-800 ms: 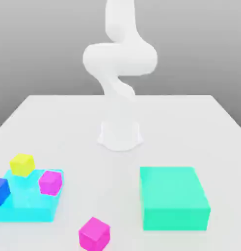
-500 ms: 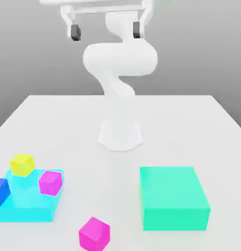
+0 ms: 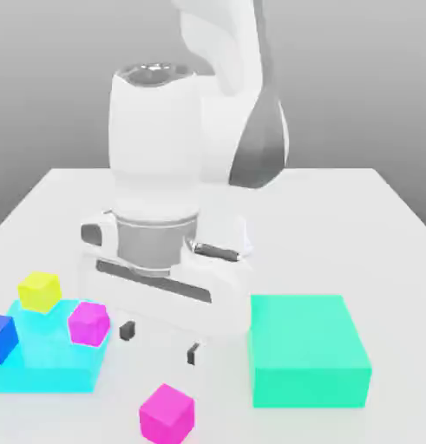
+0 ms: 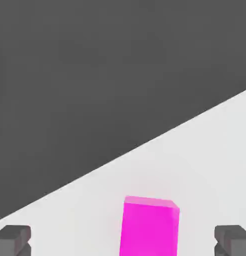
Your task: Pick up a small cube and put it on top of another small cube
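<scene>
Where the exterior view's left edge cuts the frame, the dark blue cube (image 3: 1, 336) and the flat cyan platform (image 3: 42, 368) are cropped. On that platform rest a yellow cube (image 3: 38, 291) and one glossy magenta cube (image 3: 88, 323). The gripper (image 3: 160, 342) hangs fully open and empty above the table (image 3: 337, 217). The second glossy magenta cube (image 3: 167, 414) lies on the table, well apart from the first. A teal block (image 3: 308, 349) lies rightward.

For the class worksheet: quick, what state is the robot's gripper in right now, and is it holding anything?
Gripper: open, holding nothing; it hangs above the table, with the loose magenta cube lying below its fingers.
</scene>
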You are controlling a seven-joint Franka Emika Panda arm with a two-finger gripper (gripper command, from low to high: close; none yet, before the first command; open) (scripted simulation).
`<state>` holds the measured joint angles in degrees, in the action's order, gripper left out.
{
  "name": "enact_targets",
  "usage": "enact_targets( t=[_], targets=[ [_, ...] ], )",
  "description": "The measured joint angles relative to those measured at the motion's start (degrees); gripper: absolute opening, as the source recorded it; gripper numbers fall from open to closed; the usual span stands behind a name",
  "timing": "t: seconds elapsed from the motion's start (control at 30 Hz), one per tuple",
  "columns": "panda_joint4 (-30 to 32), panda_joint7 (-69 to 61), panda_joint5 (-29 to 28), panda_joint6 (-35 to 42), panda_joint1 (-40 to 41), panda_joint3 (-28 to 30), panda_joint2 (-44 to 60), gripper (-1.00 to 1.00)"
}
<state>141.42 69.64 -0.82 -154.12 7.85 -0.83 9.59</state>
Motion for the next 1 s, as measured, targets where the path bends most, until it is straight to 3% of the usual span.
enact_targets(
  t=[0.2,0.23,0.5,0.77,1.0],
  targets=[
    [-0.9,1.4,0.4,-8.5,0.0,0.4,12.5,0.0],
    [-1.2,1.5,0.3,-9.7,-0.1,0.5,14.0,-1.0],
    [-1.0,1.5,0.3,-8.7,0.0,0.4,12.7,-1.0],
    [4.3,6.9,1.7,1.9,2.5,3.3,-3.2,-1.0],
    [11.5,21.0,-0.2,9.1,11.3,6.3,-17.7,-1.0]
  ],
)
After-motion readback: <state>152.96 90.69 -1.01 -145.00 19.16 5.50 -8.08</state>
